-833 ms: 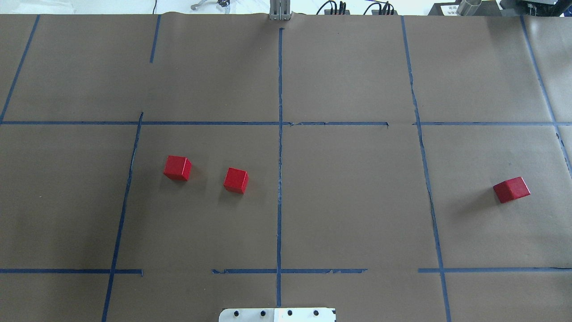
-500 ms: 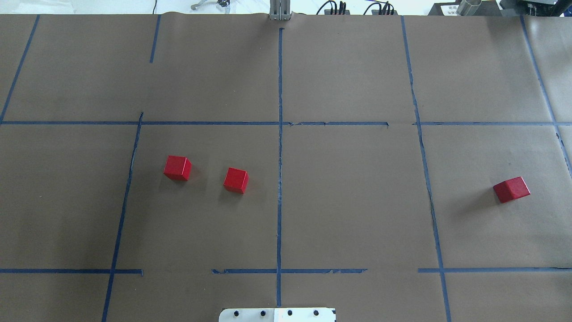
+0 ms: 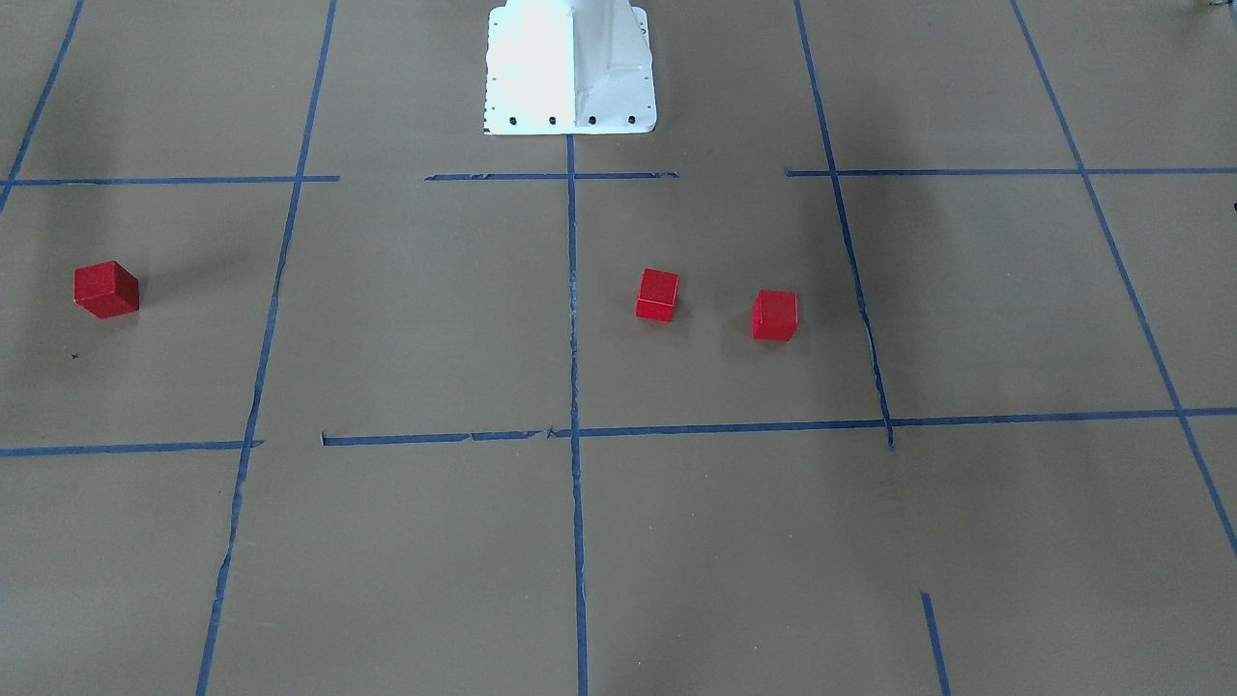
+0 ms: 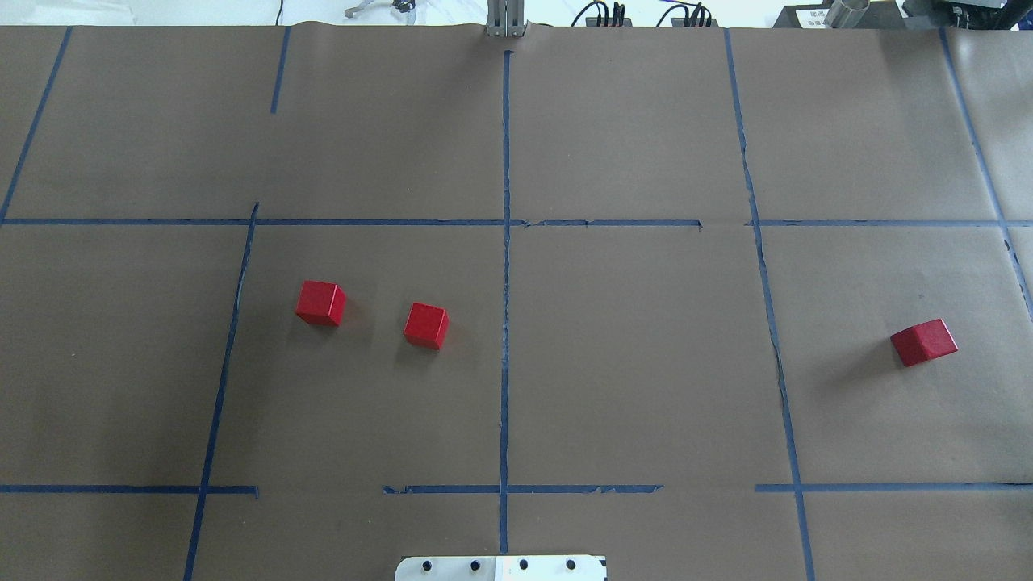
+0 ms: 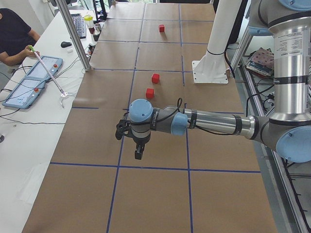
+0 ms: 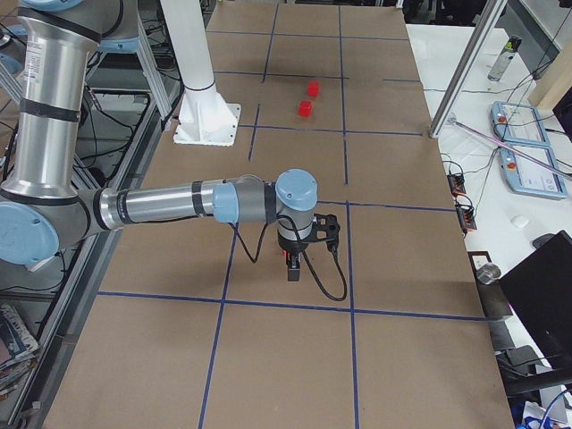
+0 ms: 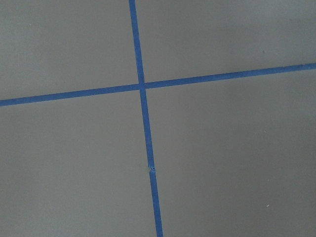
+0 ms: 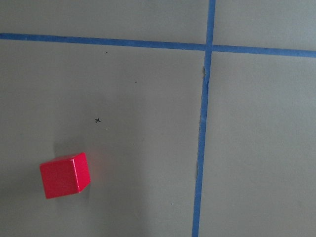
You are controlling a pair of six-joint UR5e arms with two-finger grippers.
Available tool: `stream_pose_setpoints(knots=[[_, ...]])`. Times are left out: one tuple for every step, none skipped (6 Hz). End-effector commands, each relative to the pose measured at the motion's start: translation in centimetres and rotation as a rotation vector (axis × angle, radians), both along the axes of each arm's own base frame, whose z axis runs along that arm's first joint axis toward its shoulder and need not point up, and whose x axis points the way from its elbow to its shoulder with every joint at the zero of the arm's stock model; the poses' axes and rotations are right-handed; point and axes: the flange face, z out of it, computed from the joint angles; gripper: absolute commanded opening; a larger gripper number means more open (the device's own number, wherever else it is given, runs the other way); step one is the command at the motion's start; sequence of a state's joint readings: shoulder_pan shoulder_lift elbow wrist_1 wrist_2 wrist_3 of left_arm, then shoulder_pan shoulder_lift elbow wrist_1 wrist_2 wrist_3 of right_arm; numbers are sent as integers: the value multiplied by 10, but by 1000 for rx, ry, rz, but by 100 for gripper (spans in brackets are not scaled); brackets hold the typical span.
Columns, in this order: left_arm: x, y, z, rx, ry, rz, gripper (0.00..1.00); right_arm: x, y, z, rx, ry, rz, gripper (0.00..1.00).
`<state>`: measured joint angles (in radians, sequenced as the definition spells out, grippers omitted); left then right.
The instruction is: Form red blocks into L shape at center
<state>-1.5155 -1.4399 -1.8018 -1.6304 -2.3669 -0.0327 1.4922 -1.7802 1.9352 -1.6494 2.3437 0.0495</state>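
Observation:
Three red blocks lie apart on the brown paper. Two sit left of the center tape line (image 4: 505, 347): one block (image 4: 320, 303) and another (image 4: 426, 325) closer to the line. The third red block (image 4: 924, 342) rests far to the right, and appears low left in the right wrist view (image 8: 65, 175). My left gripper (image 5: 138, 153) hangs over bare paper at the table's left end. My right gripper (image 6: 293, 268) hangs close by the third block. Both show only in side views, so I cannot tell whether they are open or shut.
The white robot base (image 4: 500, 567) stands at the near middle edge. Blue tape lines grid the paper. A person (image 5: 14, 34) sits at a side table with control panels (image 5: 36, 77). A metal post (image 5: 73, 34) rises at the table's far edge.

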Motion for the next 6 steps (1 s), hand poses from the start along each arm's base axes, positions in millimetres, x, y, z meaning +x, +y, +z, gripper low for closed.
stream_pose_setpoints(knots=[[0,2,2,-4,0,-1,100,-2,0,-2,7,-10,-8,100],[-1,2,2,-6,1,-2,100,-5,-1,-4,12,-10,-15,100],[-1,3,2,-7,1,-2,100,-11,-2,-4,9,-9,-27,100],[-1,2,2,-7,1,-3,100,-20,-3,-3,8,-7,-49,100],[-1,3,2,-8,0,-3,100,-44,-7,-8,62,-12,-101,100],[-1,3,1,-7,1,-3,100,-56,-9,-6,48,-22,-42,100]])
